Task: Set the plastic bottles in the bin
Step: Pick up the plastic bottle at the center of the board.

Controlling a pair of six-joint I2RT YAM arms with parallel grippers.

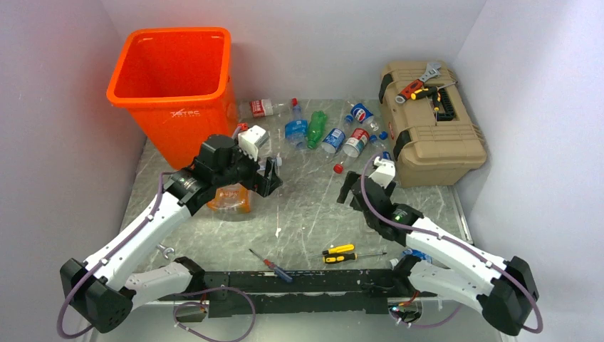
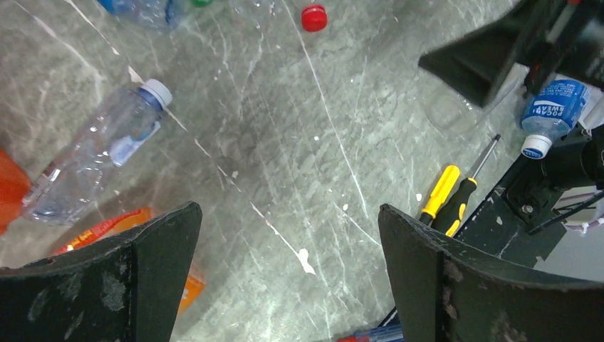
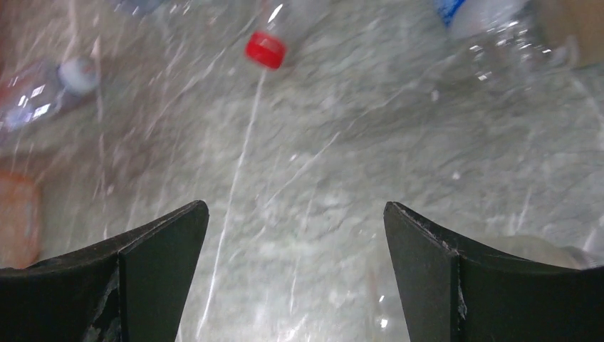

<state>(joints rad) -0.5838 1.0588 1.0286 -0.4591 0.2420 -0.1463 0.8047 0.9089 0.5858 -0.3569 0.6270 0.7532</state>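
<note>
— Where do we find the plastic bottles (image 1: pixel 317 128)?
— Mostly along the far edge, between the orange bin (image 1: pixel 181 121) in the far left corner and the tan toolbox (image 1: pixel 434 135). One orange-labelled bottle (image 1: pixel 229 199) lies near the bin.
— And the pincers?
— We see the left gripper (image 2: pixel 288 214) and the right gripper (image 3: pixel 295 210) both spread wide, holding nothing.

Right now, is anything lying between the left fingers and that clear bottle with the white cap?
Nothing visible does. Only bare table separates the open left fingers from the white-capped bottle, which lies on its side. An orange-labelled bottle lies close beside it, partly hidden behind one finger.
</note>
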